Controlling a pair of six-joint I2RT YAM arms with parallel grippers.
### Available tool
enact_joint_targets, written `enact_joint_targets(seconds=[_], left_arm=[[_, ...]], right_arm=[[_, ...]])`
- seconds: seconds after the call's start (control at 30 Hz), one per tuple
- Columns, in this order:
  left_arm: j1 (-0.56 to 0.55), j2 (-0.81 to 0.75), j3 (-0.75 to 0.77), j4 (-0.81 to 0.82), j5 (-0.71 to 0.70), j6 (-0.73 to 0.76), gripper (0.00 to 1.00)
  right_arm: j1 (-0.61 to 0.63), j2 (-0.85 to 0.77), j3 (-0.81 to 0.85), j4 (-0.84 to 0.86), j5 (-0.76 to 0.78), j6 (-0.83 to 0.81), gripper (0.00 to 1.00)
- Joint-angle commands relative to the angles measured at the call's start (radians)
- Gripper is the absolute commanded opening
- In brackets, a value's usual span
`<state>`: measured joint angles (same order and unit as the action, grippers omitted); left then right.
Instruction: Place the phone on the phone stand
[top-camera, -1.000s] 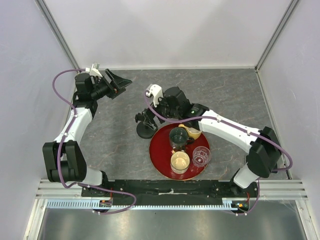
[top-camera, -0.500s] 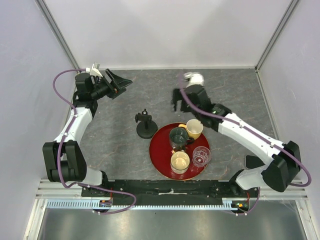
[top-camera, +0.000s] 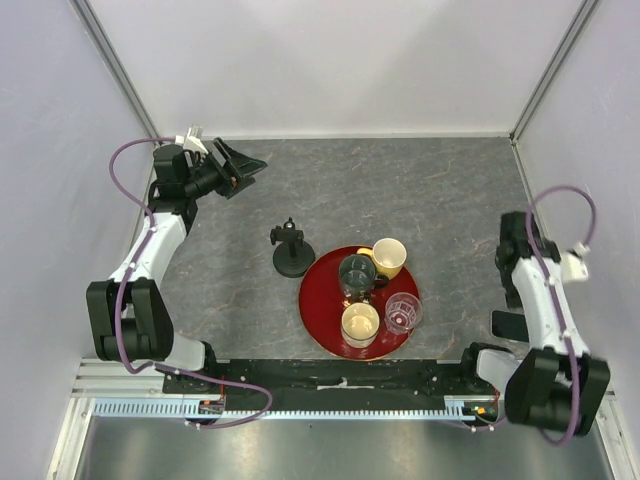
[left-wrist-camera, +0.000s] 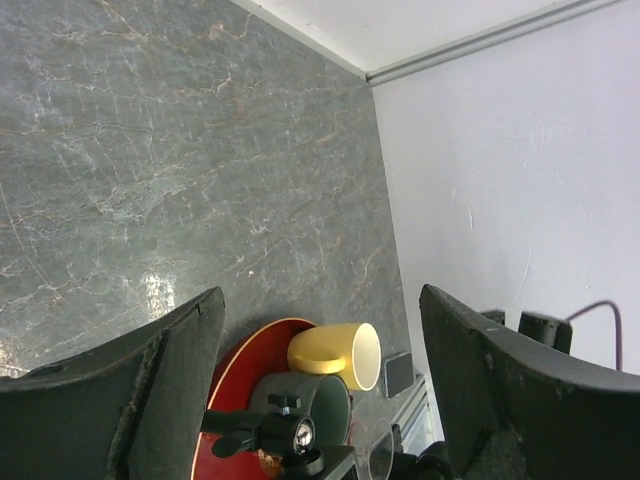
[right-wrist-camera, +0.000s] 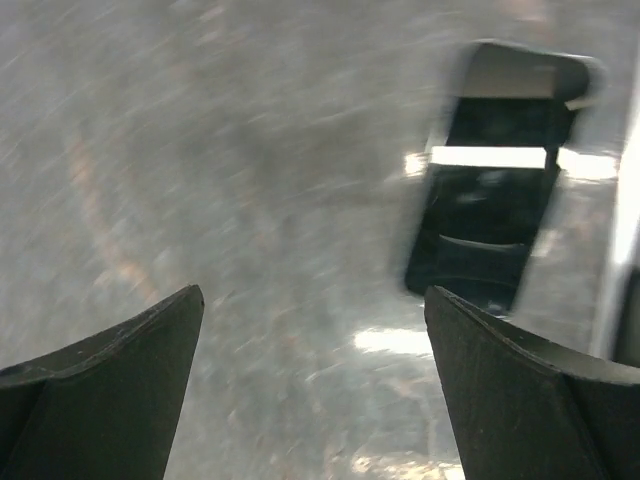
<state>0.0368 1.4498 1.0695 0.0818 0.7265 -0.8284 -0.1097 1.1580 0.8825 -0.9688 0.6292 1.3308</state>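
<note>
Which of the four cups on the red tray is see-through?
The clear glass, near right on the tray; the yellow cup, dark green cup and cream cup are opaque.

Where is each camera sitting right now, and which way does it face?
Top external: above and behind the bases, looking down on the table; the left arm and right arm show.
Left wrist: on the left gripper, facing across the table towards the red tray; both open fingers show.
Right wrist: on the right gripper, facing down at the blurred phone; both open fingers show.
Shared: top external and left wrist both show the phone stand and tray.
</note>
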Motion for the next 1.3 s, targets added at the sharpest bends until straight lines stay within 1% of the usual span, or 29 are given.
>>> enact_joint_targets(seconds=[0.0, 0.03, 0.07, 0.1, 0.13, 0.17, 0.23, 0.27, 0.37, 0.43, 0.57, 0.6, 0.63, 0.77, 0.93, 1.03, 1.27], left_arm=[[-0.005, -0.002, 0.055, -0.036, -0.007, 0.032, 0.84], [-0.005, 0.001, 0.059, -0.046, -0.009, 0.038, 0.84], [-0.005, 0.0, 0.06, -0.051, -0.012, 0.043, 0.84], [-0.005, 0.001, 0.06, -0.053, -0.016, 0.041, 0.84], [-0.003, 0.003, 0.06, -0.053, -0.013, 0.037, 0.84], [-0.002, 0.003, 0.061, -0.05, -0.009, 0.026, 0.84], [-0.003, 0.006, 0.064, -0.048, 0.008, 0.026, 0.83], [-0.003, 0.0, 0.063, -0.048, 0.002, 0.035, 0.83], [-0.003, -0.006, 0.063, -0.066, -0.03, 0.061, 0.83], [-0.003, 0.001, 0.072, -0.076, -0.03, 0.068, 0.83], [-0.003, 0.006, 0.072, -0.071, -0.016, 0.046, 0.83], [-0.002, 0.006, 0.072, -0.068, -0.003, 0.043, 0.83], [-0.003, 0.004, 0.069, -0.059, -0.001, 0.041, 0.83], [-0.009, -0.003, 0.066, -0.074, -0.036, 0.077, 0.83], [-0.006, 0.024, 0.073, -0.076, -0.026, 0.066, 0.83], [-0.005, 0.046, 0.081, -0.073, 0.019, 0.038, 0.83], [-0.006, 0.049, 0.083, -0.076, 0.01, 0.049, 0.83]], right_arm=[[-0.172, -0.148, -0.124, -0.077, 0.033, 0.113, 0.98], [-0.201, -0.187, -0.138, -0.073, 0.055, 0.101, 0.98], [-0.258, -0.202, -0.148, -0.07, 0.059, 0.091, 0.98], [-0.289, -0.213, -0.171, -0.061, 0.058, 0.075, 0.98], [-0.321, -0.221, -0.18, -0.029, 0.046, 0.014, 0.98], [-0.385, -0.216, -0.192, -0.007, 0.014, -0.019, 0.98], [-0.448, -0.184, -0.217, 0.027, -0.014, -0.074, 0.98], [-0.508, -0.17, -0.224, 0.041, -0.041, -0.126, 0.98], [-0.597, -0.109, -0.244, 0.096, -0.078, -0.217, 0.98], [-0.633, -0.08, -0.257, 0.143, -0.103, -0.267, 0.98], [-0.728, -0.073, -0.289, 0.229, -0.201, -0.363, 0.98], [-0.737, -0.078, -0.309, 0.266, -0.271, -0.387, 0.98], [-0.746, -0.095, -0.323, 0.289, -0.308, -0.392, 0.98], [-0.763, -0.144, -0.378, 0.358, -0.381, -0.381, 0.98], [-0.763, -0.15, -0.363, 0.354, -0.332, -0.384, 0.98], [-0.763, -0.141, -0.353, 0.367, -0.299, -0.395, 0.98], [-0.763, -0.055, -0.336, 0.381, -0.336, -0.398, 0.98]])
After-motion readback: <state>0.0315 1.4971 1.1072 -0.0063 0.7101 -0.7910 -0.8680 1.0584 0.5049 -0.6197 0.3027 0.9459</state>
